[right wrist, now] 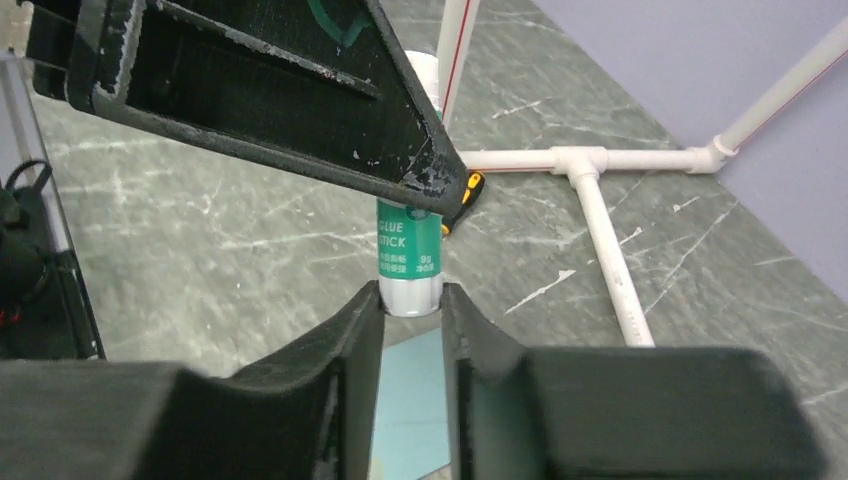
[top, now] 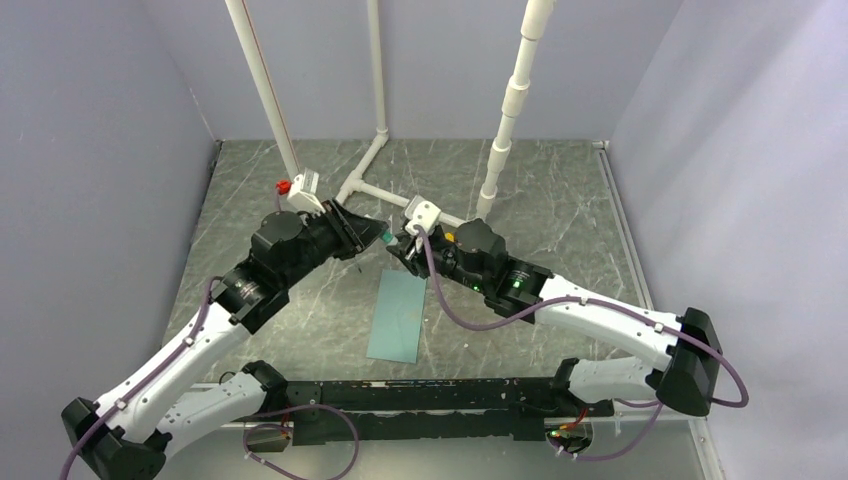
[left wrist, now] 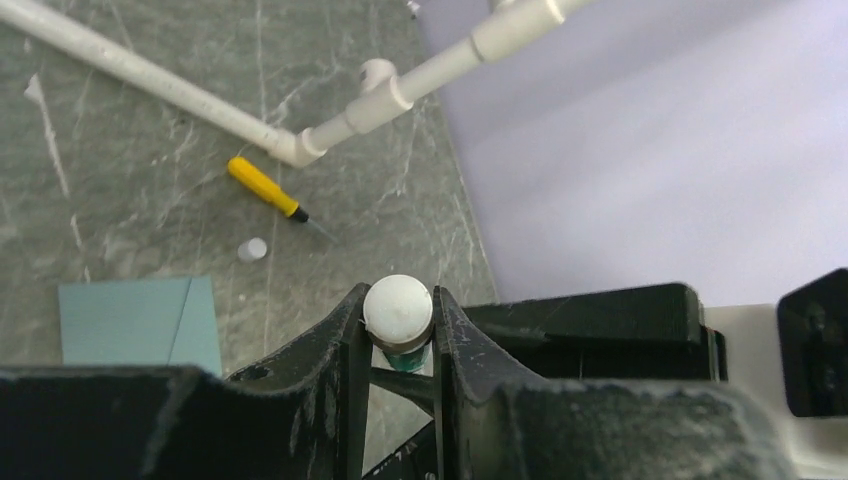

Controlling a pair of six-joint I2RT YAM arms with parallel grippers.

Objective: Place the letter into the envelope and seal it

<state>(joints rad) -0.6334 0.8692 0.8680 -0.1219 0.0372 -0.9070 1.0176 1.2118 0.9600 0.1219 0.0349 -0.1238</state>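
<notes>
Your left gripper (left wrist: 398, 303) and right gripper (right wrist: 410, 297) are both clenched on one glue stick (right wrist: 408, 262), each grasping an opposite end. The stick hangs in the air between them, over the far end of the envelope (top: 397, 317).

The envelope lies flat on the worktop (top: 560, 220), between the two arms, with nothing touching it. You won't find the letter in any view. No tan sheet lies out on the worktop, so my judgement is that it is already inside and the first half of the job is done.

Sealing is what's left. From above, the envelope reads as a plain long rectangle. The left wrist view shows a slanted line across it that may be the flap's edge. I cannot tell whether the flap is folded down, or whether any glue is on it.

A two-gripper hold on the stick looks like uncapping or recapping, but I cannot tell which. A small white disc (left wrist: 252, 249) near the screwdriver (left wrist: 265, 187) could be a cap, though it is too small to be sure.

You probably have yet to glue the flap, press it shut and set the stick down.
</notes>
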